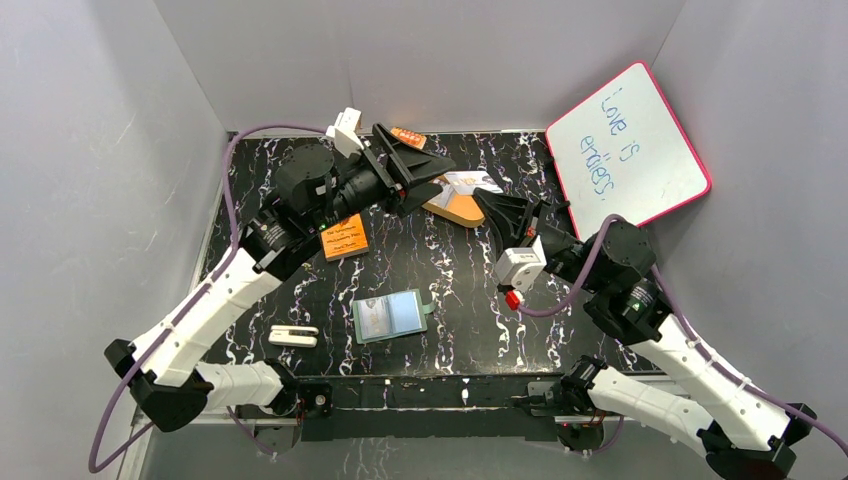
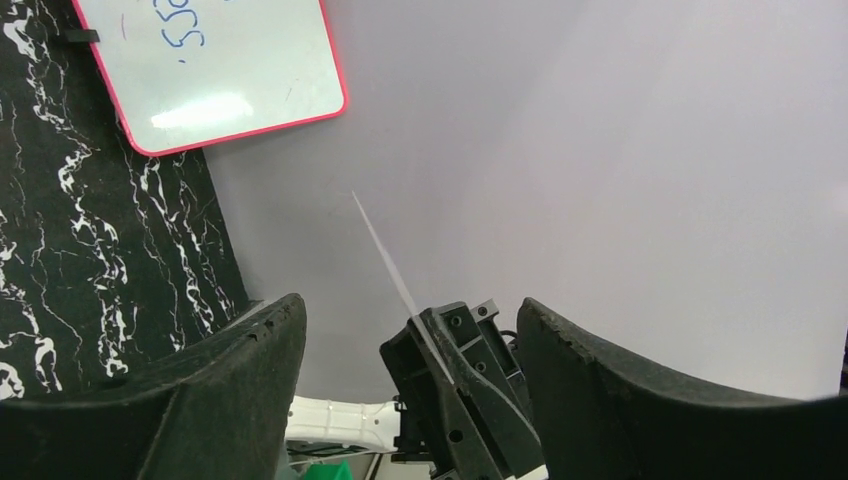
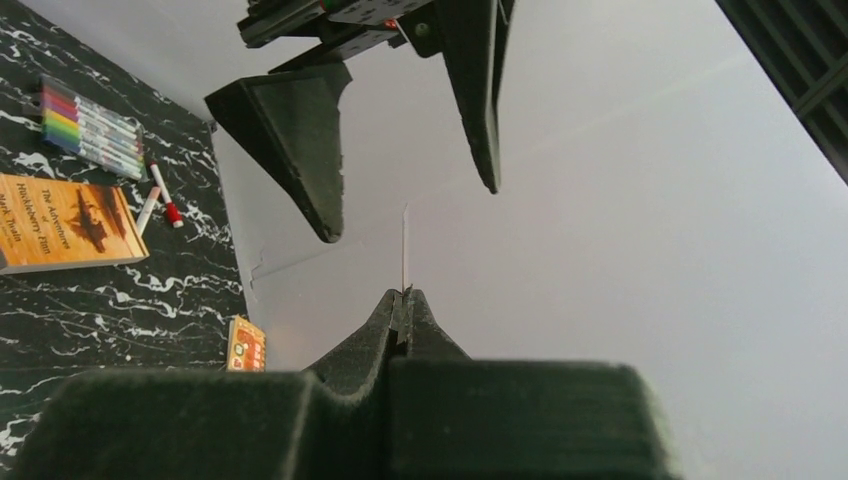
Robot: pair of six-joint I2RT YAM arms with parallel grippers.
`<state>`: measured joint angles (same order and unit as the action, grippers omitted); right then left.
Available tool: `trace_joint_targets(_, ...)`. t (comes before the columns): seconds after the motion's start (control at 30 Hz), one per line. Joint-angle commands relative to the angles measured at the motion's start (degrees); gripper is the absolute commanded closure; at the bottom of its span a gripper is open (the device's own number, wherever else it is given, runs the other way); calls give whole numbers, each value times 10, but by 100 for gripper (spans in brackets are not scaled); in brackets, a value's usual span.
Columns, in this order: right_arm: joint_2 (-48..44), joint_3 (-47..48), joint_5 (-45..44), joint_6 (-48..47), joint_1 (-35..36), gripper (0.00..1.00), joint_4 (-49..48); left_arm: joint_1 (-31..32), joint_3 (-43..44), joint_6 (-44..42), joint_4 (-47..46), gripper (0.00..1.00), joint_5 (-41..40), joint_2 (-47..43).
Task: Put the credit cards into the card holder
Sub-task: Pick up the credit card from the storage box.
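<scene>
I am in the middle of a handover. My right gripper [image 3: 404, 295] is clamped tight on an edge of one credit card [image 3: 405, 248], holding it flat and face up in the air over the far half of the table [image 1: 450, 280], just beside the tan tray [image 1: 452, 211]. My left gripper [image 2: 410, 303] faces it with its fingers spread wide, one on each side of the card, and neither pad touches it yet. The card holder [image 1: 390, 316] lies unfolded and face up near the middle of the table's near edge, well apart from both grippers, its clear pockets showing. I cannot tell from here whether any pocket is already filled. Something pale lies on the tray, but I cannot say whether it is another card. As I judge it, the step in hand is passing the card to the left side for a better grip, so insertion has not begun. Next, the left fingers need to close squarely on the card's flat faces before the right lets go, because a thin, slippery card can easily twist or drop. After that comes the carry down to the holder and a shallow slide into a pocket mouth.
</scene>
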<state>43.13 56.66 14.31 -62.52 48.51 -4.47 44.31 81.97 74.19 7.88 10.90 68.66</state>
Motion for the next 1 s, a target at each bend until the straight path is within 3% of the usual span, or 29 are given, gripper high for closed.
trace_joint_targets(0.0,-2,1,9,-14,2,100,-25,-4,4,20,-41,29,35,12)
trace_joint_targets(0.2,0,4,7,-29,2,100,-14,-4,5,38,-57,56,48,30)
trace_joint_targets(0.47,3,3,2,-69,3,100,0,-4,3,47,-27,75,29,30)
trace_joint_targets(0.67,6,7,9,-81,5,100,9,-4,5,46,-22,99,26,30)
trace_joint_targets(0.77,9,11,18,-75,6,98,16,-4,-5,48,-31,100,27,27)
trace_joint_targets(0.87,11,27,34,-36,5,46,28,-6,-18,49,-40,100,22,19)
trace_joint_targets(0.9,11,35,43,-7,6,8,31,-9,-23,49,-41,100,22,16)
trace_joint_targets(0.97,17,73,62,56,6,2,74,-25,-32,48,-44,100,24,7)
